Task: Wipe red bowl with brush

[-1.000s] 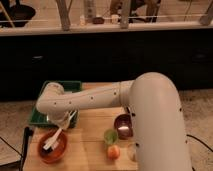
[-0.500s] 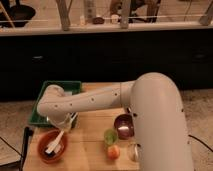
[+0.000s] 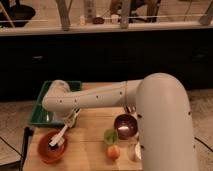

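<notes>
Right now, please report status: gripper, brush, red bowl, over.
Gripper shut on brush, just up-right of red bowl. Brush head down inside it. Green cup further right, apart, not blocking.

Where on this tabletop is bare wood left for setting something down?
Bare wood lies between the red bowl and the green cup, below the arm. Crowded right: cup, maroon bowl, fruit. The gripper hangs just behind the red bowl, with the brush over it.

Dotted white arm (image 3: 100, 98), fingers (image 3: 70, 121) at tip
</notes>
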Available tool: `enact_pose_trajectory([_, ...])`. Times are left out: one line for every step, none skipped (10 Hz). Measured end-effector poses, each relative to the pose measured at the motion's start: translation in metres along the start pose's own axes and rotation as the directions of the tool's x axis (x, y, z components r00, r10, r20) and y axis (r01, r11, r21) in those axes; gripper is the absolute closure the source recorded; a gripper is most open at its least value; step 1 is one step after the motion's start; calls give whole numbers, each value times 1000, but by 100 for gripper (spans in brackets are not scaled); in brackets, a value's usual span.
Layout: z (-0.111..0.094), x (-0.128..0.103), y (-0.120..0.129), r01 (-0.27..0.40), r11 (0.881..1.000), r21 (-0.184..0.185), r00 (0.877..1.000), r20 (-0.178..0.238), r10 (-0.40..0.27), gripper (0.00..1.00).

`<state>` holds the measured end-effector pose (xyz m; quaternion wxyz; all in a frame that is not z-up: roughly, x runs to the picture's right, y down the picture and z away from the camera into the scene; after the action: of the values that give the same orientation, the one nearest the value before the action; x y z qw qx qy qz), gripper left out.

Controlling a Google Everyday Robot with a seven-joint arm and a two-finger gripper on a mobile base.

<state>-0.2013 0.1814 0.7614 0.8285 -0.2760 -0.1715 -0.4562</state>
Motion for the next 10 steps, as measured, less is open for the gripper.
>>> enact_pose_trajectory([-1, 0, -10, 11, 1000, 0, 1000, -7, -11, 100])
enact_pose_trajectory([-2, -6, -22, 33, 999, 1, 999, -6, -33, 100])
enact_pose_trajectory([-3, -15, -34, 68, 998, 2, 998, -5, -68, 100])
enact_pose_trajectory([-3, -18, -37, 90, 996, -1, 996, -5, -90, 100])
enact_pose_trajectory([-2, -26, -36, 121, 993, -9, 993, -2, -121, 100])
enact_pose_trajectory([0, -43, -33, 157, 987, -17, 988, 8, -157, 100])
enact_pose_trajectory([2, -51, -26, 167, 986, -25, 986, 17, -167, 100])
enact_pose_trajectory([3, -52, -17, 163, 986, -32, 987, 13, -163, 100])
enact_pose_trajectory([3, -47, -6, 145, 989, -34, 989, 10, -145, 100])
enact_pose_trajectory([3, -36, 3, 120, 992, -34, 993, 6, -120, 100])
